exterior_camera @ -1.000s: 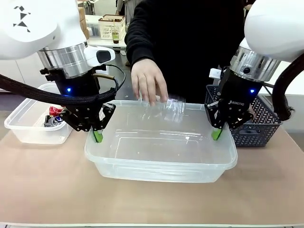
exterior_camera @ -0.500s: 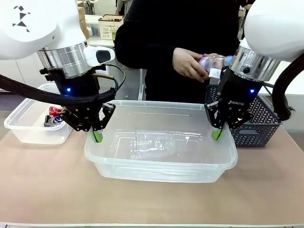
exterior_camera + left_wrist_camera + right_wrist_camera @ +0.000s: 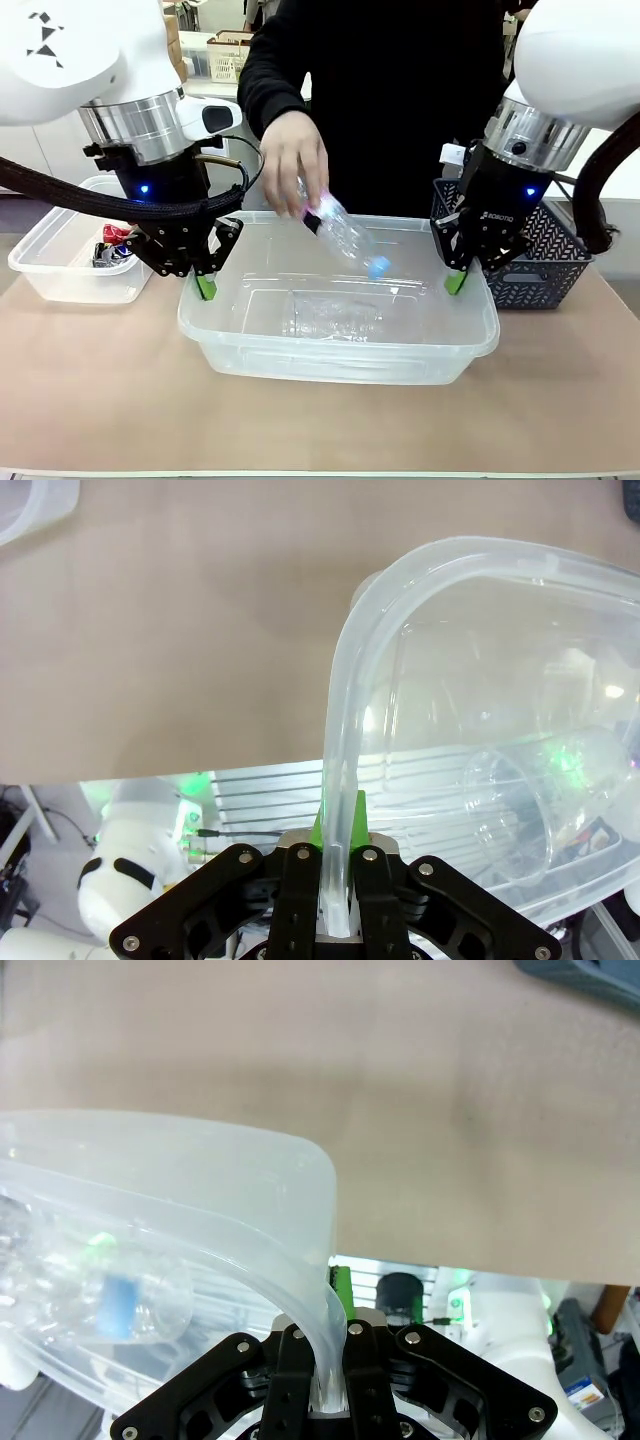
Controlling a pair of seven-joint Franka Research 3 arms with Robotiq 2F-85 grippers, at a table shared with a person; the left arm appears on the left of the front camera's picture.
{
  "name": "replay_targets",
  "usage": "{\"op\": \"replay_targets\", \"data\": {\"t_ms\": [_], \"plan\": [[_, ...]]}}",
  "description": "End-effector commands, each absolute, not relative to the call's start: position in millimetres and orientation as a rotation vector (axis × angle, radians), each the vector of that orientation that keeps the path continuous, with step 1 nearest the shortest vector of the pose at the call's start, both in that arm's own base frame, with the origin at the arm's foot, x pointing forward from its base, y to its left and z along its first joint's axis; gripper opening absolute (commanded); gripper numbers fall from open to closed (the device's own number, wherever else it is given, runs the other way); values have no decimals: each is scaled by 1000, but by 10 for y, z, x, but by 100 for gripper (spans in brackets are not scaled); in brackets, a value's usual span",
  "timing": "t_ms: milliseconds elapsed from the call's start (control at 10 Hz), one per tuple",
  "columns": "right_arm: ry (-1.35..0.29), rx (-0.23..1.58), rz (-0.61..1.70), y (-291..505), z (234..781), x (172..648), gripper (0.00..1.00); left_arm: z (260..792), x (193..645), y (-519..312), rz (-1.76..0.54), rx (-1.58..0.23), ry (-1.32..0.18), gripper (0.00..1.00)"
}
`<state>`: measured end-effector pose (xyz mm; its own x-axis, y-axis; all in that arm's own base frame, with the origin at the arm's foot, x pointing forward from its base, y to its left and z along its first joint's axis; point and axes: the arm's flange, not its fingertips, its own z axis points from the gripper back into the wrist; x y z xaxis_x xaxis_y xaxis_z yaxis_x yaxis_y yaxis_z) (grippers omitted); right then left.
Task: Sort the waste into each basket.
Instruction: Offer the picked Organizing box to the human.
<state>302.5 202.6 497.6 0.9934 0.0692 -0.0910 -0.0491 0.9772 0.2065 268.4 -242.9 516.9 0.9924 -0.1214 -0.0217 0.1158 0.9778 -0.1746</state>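
Note:
A big see-through tub [image 3: 420, 362] stands mid-table. My left gripper [image 3: 207, 287] is shut on its left rim and my right gripper [image 3: 457, 282] on its right rim. The left wrist view has my left gripper [image 3: 338, 830] pinching the rolled rim [image 3: 345, 680]; the right wrist view has my right gripper [image 3: 322, 1360] clamped on the rim [image 3: 200, 1175]. One clear plastic cup lies on the tub floor. The person's hand [image 3: 293, 160] holds a clear bottle [image 3: 345, 238] with a blue cap, tilted cap-down over the tub. That blue cap [image 3: 118, 1306] shows through the wall.
A small clear tub [image 3: 40, 275] at the left holds red and blue cans [image 3: 112, 248]. A dark grey lattice basket [image 3: 548, 255] stands at the right, behind my right gripper. The person stands close at the far edge. Bare tabletop lies in front of the big tub.
The person let a clear plastic cup fall into the big tub, fetched a bottle from the right, and now holds it over the tub. Both grippers kept their hold on the rim.

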Motion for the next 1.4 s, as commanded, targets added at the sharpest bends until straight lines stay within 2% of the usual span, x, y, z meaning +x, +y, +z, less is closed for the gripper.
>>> {"op": "replay_targets", "data": {"t_ms": [0, 1300], "plan": [[94, 215, 55, 2025, 4997, 2983, 0, 5198, 2728, -2394, -132, -164, 32, 0], [94, 215, 55, 2025, 4997, 2983, 0, 5198, 2728, -2394, -132, -164, 32, 0]]}}
